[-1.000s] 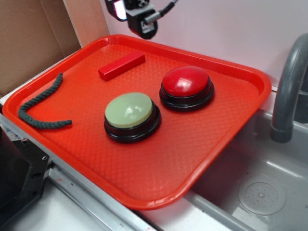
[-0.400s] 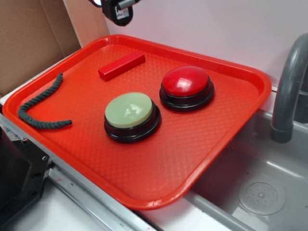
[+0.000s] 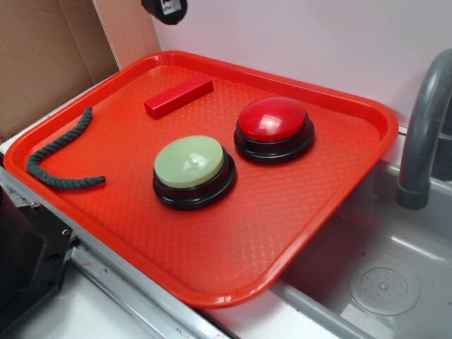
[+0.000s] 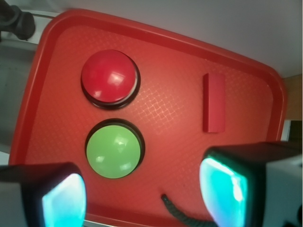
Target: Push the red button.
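The red button (image 3: 273,119) (image 4: 108,77), a glossy dome on a black base, sits on the orange-red tray (image 3: 339,183) toward its back right. My gripper (image 3: 165,8) hangs high above the tray's back left corner, only its tip showing at the top edge of the exterior view. In the wrist view my gripper (image 4: 142,194) is open, its two pale pads far apart with nothing between them, well above the tray and away from the red button.
A pale green button (image 3: 189,162) (image 4: 114,151) stands in front of the red one. A small red block (image 3: 179,96) (image 4: 214,102) lies at the back left, a dark rope (image 3: 56,159) at the left. A grey faucet (image 3: 424,127) and sink (image 3: 381,282) are to the right.
My gripper has risen and moved left, from above the tray's back edge to the top edge of the exterior view. Nothing on the tray has moved.
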`<state>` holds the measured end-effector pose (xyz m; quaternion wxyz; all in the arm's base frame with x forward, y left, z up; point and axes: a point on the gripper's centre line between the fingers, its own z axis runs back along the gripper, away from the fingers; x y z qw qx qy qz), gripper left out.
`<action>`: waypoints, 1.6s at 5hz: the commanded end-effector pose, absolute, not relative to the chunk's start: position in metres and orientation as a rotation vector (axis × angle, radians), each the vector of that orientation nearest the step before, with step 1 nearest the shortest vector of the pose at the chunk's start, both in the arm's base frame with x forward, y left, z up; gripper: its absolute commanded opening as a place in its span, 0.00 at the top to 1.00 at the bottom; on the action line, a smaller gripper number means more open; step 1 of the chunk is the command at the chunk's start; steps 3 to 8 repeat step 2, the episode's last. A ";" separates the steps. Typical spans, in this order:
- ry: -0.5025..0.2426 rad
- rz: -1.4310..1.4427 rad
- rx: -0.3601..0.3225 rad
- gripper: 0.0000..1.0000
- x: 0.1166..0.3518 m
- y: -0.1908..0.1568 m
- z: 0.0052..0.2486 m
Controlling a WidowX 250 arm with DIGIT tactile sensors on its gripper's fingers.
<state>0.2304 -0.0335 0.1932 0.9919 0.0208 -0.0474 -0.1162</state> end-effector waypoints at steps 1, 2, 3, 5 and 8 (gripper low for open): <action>-0.169 -0.233 0.019 0.00 0.228 -0.032 0.213; -0.173 -0.227 0.016 0.00 0.227 -0.032 0.213; -0.173 -0.227 0.016 0.00 0.227 -0.032 0.213; -0.173 -0.227 0.016 0.00 0.227 -0.032 0.213; -0.173 -0.227 0.016 0.00 0.227 -0.032 0.213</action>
